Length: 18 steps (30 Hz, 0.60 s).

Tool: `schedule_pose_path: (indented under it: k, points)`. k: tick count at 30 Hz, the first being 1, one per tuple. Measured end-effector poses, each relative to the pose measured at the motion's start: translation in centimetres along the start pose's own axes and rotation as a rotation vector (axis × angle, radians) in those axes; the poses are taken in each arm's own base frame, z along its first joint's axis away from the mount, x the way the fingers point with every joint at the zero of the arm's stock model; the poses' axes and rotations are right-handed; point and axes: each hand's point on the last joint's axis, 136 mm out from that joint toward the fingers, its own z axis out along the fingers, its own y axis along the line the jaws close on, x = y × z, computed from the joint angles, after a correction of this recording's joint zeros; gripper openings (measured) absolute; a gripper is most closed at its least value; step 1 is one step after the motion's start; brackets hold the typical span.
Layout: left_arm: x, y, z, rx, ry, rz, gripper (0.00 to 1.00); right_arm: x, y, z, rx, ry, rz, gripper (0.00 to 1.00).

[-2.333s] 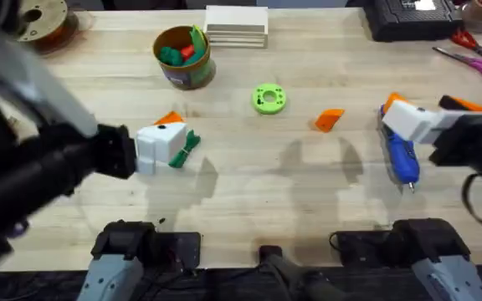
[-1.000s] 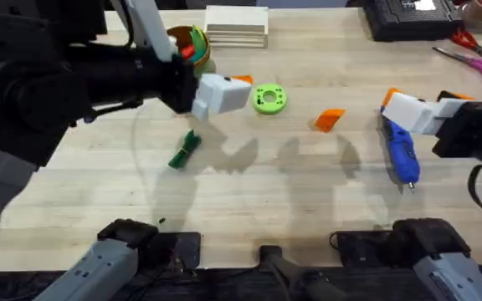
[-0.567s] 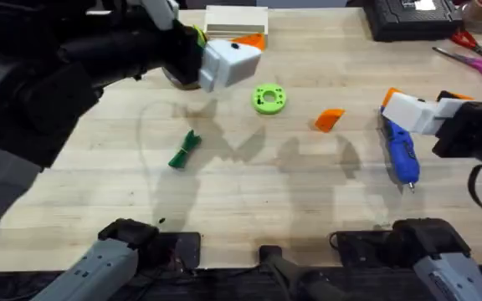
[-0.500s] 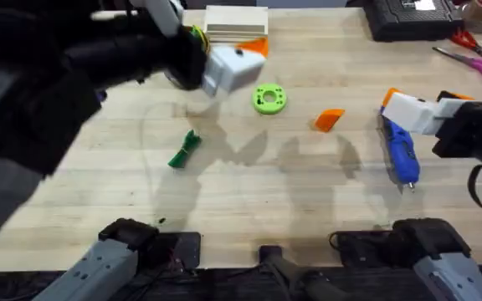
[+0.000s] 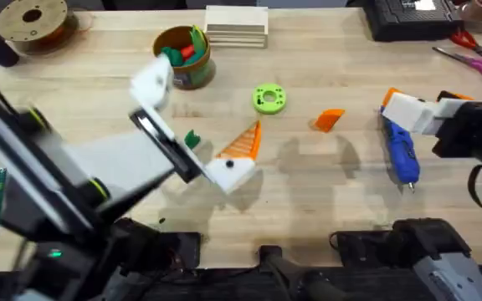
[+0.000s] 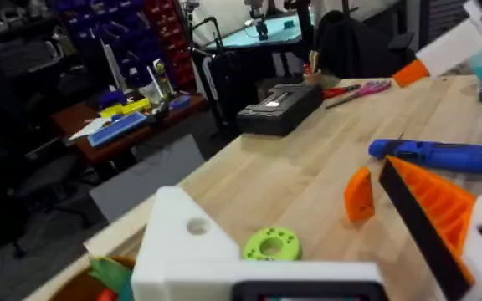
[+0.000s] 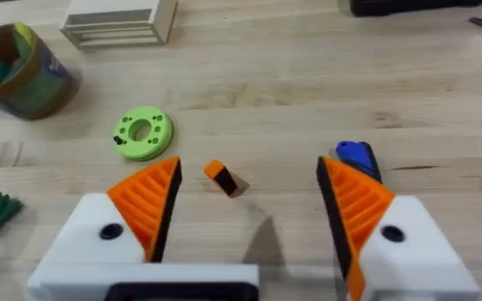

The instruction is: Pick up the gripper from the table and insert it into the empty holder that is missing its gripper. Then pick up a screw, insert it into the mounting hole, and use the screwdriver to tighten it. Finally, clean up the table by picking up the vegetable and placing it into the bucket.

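Judging progress: hardly any of the task looked done.
Left tool [image 5: 192, 125]: spread wide over the bench [image 5: 308, 209], holding nothing; one finger carried an orange wedge [image 5: 243, 140], the other was a bare white holder [image 5: 151, 82].
Holder in the left wrist view: plain white block [image 6: 182, 238] with an open mounting hole, no wedge on it.
Right tool [image 7: 245, 201]: open wide, both orange pads in place, nothing between them; it hung at the right side, above the screwdriver.
Gripper [image 5: 329, 119]: loose on the bench between the green disc [image 5: 268, 99] and the screwdriver, untouched.
Screwdriver [image 5: 402, 156]: flat on the bench, partly under the right tool.
Vegetable [image 5: 192, 138]: on the bench, partly hidden by the left arm, not yet in the bucket.
Bucket [image 5: 183, 57]: at the far side, holding other toy vegetables.
Screw: none could be made out.
Left to do: fit the gripper, drive the screw, bin the vegetable.
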Motion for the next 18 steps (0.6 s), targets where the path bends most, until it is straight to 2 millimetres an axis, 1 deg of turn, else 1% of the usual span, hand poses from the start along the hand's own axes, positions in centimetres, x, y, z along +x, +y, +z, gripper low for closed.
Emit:
schedule_pose_path:
  k: [4, 6, 9, 12, 13, 18]
  points:
    - [3.5, -1.1, -0.8, -0.007, -0.004, -0.077, 0.987, 0.0, 0.0, 0.0, 0.000, 0.000, 0.000, 0.937]
    - [4.4, -1.4, -1.0, -0.010, -0.011, -0.108, 0.987, 0.0, 0.0, 0.0, 0.000, 0.000, 0.000, 0.937]
    - [5.1, -1.7, -1.3, -0.010, -0.013, -0.146, 0.987, 0.0, 0.0, 0.0, 0.000, 0.001, 0.000, 0.937]
    - [6.7, -2.2, -1.3, 0.002, 0.053, -0.200, 0.987, 0.0, 0.0, 0.0, 0.000, 0.000, 0.000, 0.937]
    - [9.1, -3.2, -1.6, 0.028, 0.149, -0.269, 0.987, 0.0, 0.0, 0.0, 0.000, 0.000, 0.000, 0.938]
    - [9.0, -3.5, -1.6, 0.049, 0.148, -0.277, 0.987, 0.0, 0.0, 0.0, 0.000, 0.001, 0.000, 0.939]
